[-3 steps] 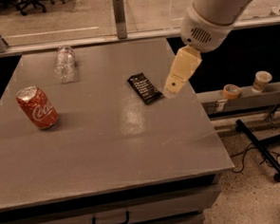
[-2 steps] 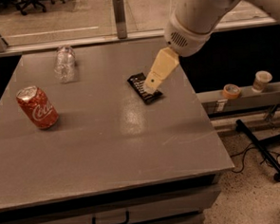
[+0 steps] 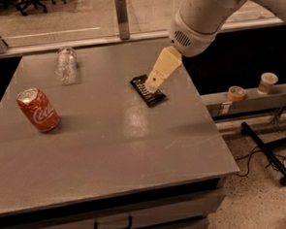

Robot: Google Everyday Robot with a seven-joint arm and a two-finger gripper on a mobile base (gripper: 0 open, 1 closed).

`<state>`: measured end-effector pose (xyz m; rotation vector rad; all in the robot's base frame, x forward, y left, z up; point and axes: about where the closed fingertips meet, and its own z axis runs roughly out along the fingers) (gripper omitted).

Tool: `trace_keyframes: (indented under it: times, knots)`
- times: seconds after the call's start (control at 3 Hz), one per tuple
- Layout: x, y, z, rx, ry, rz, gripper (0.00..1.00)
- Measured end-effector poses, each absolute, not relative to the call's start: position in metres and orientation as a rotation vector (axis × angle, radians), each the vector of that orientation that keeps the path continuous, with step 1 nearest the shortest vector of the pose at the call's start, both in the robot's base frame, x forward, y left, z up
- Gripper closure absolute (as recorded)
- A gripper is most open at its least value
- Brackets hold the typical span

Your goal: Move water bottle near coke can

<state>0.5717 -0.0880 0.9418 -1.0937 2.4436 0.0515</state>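
The water bottle [image 3: 66, 65] is clear crinkly plastic and lies near the far left edge of the grey table [image 3: 107, 157]. The red coke can [image 3: 38, 110] with white script stands tilted at the left side of the table, in front of the bottle and apart from it. My gripper [image 3: 153, 83] hangs from the white arm at the upper right, its cream fingers pointing down-left over the flat black snack packet [image 3: 148, 90]. It is well to the right of the bottle and holds nothing that I can see.
A table drawer with a black handle [image 3: 113, 226] is at the front. To the right, a ledge holds a paper cup [image 3: 267, 82] and a tape roll [image 3: 236, 92]. A black stand leg [image 3: 264, 150] lies on the floor. A rail [image 3: 80, 42] runs behind the table.
My gripper has moved left and slightly toward the table's far side, from past the black packet's right side to over it. The bottle and the can have not moved.
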Motion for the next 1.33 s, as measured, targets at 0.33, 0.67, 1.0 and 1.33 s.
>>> trace_keyframes:
  times: [0.33,0.67,1.0,1.33]
  knots:
    - [0.59,-0.067,0.946,-1.019,2.445,0.176,0.0]
    - [0.626,-0.034,0.958,-0.887,2.476,0.257,0.0]
    - [0.661,0.017,0.961,-0.752,2.559,0.318,0.0]
    - [0.695,0.067,0.953,-0.567,2.679,0.354,0.0]
